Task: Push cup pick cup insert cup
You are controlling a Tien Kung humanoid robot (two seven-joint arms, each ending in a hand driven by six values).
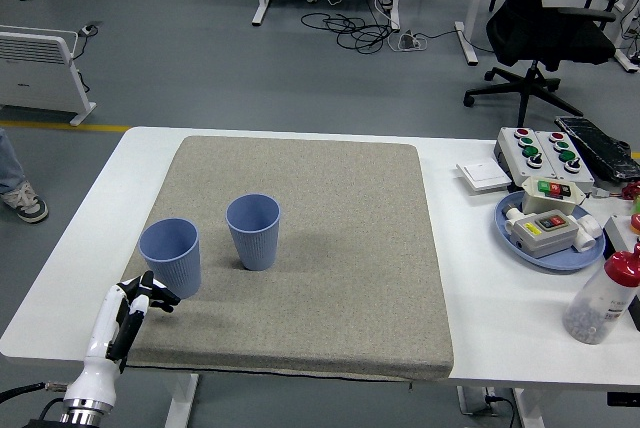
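Two blue ribbed cups stand upright on the grey mat [330,248]. The left cup [171,257] is near the mat's left edge and the right cup [254,232] is just beside it, a small gap between them. My left hand [140,305] reaches in over the mat's front left corner, just below the left cup and apart from it. Its fingers [162,299] are mostly closed and hold nothing. My right arm does not show.
At the right of the white table [120,168] sit a blue plate [515,240] carrying button boxes, a grey control box [543,152], a white pad [484,177] and a red-capped bottle [604,297]. An office chair and cables are on the floor beyond.
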